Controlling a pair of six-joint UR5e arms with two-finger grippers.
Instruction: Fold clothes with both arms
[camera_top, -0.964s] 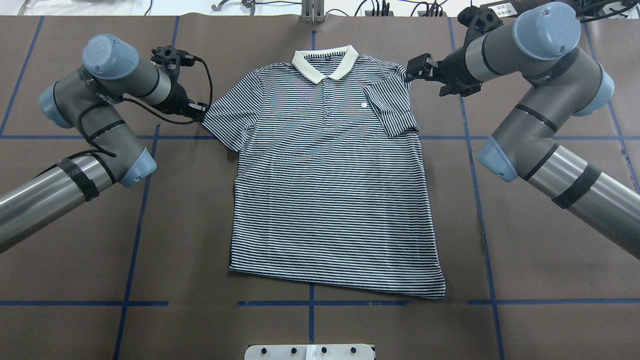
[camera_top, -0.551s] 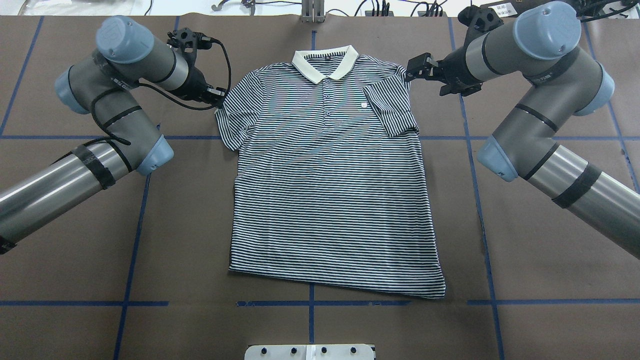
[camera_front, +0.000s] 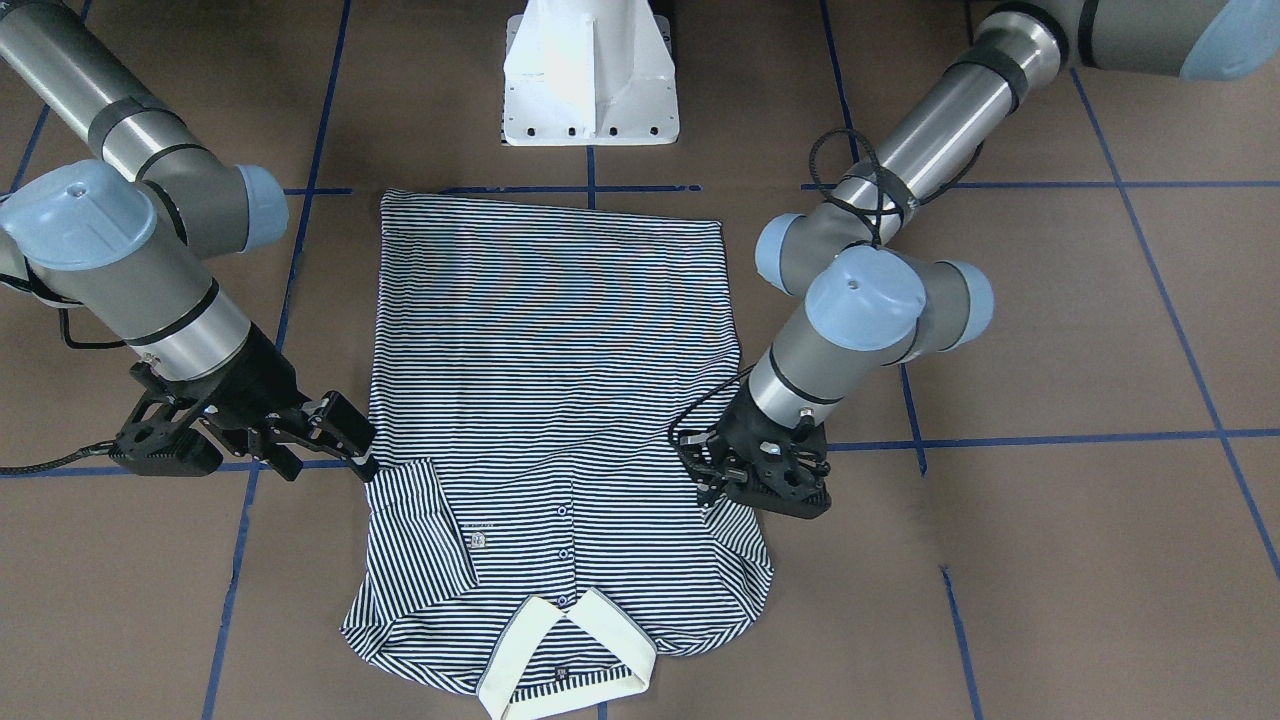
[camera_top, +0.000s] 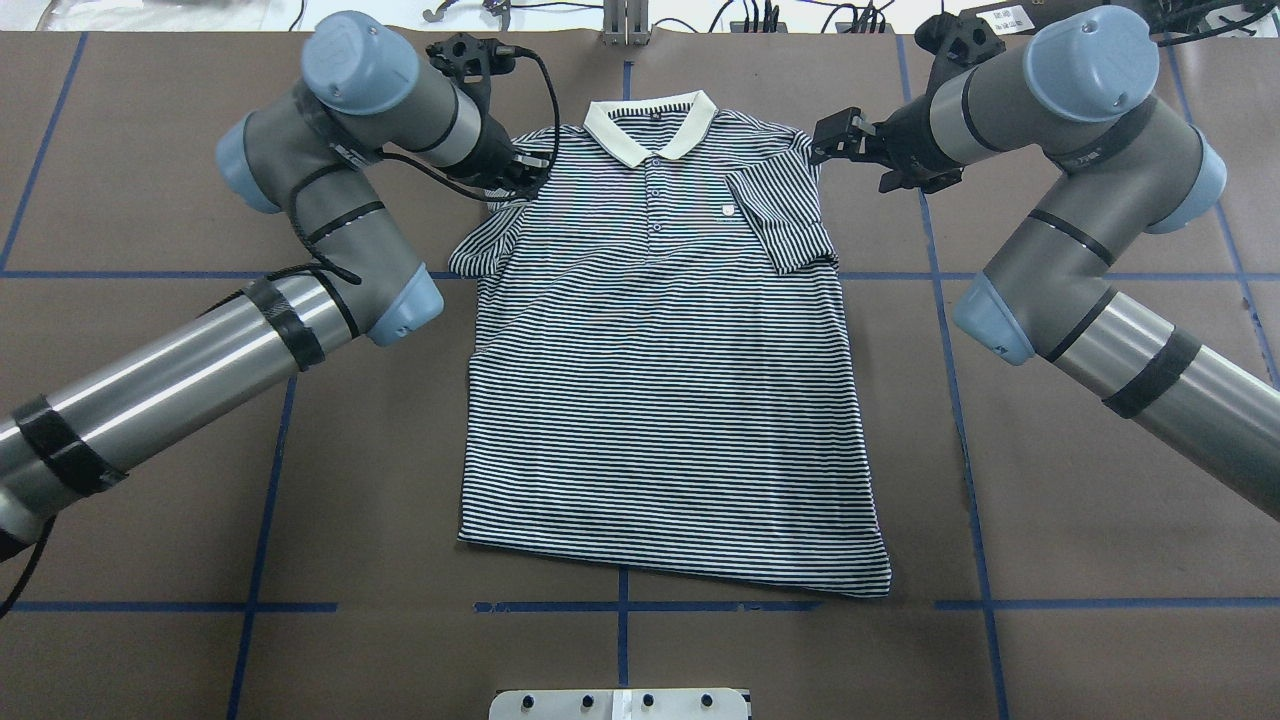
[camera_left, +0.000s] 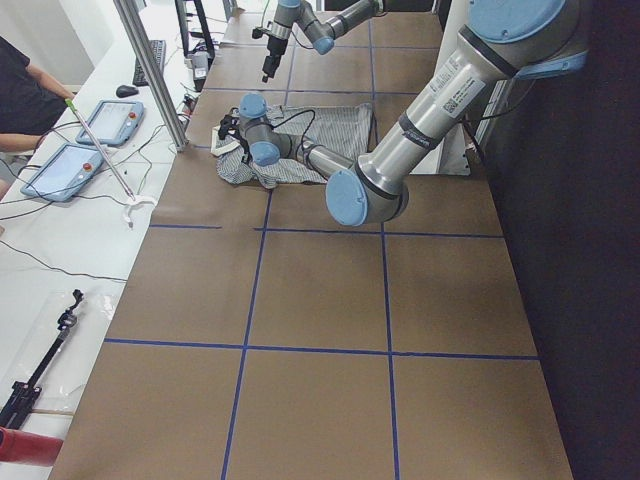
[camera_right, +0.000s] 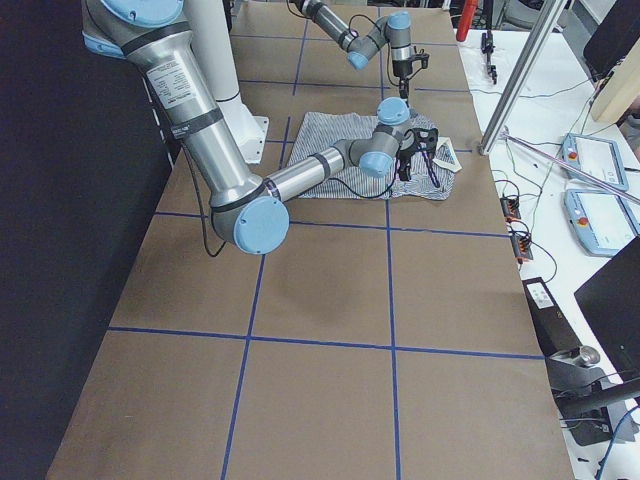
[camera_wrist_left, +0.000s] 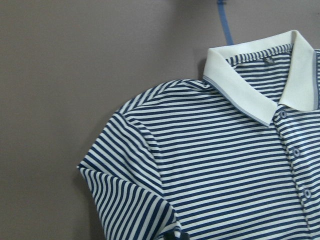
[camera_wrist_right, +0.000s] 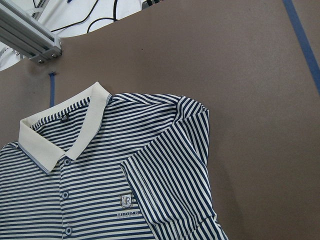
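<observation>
Slippage looms: the left tool (camera_top: 528, 170) pinches one sleeve of the navy-and-white striped knit polo shirt (camera_top: 660, 400), flat mid-tabletop with collar toward the far edge, the right tool (camera_top: 824, 146) gapes beside its shoulder, and thin fabric could bunch.

Blue-taped brown table (camera_top: 700, 650); perhaps side tablets (camera_left: 108, 120).

Robotics laboratory. Shown by: left arm (camera_top: 180, 365) and right arm (camera_top: 1150, 365), grey tubular, set at a white pedestal (camera_front: 590, 80); table (camera_top: 150, 450) covered in brown sheet, gridded with blue tape (camera_top: 150, 606); aluminium frame post (camera_left: 150, 70); touch-screen pendants (camera_left: 105, 120) laid on a white side bench (camera_left: 90, 250).
</observation>
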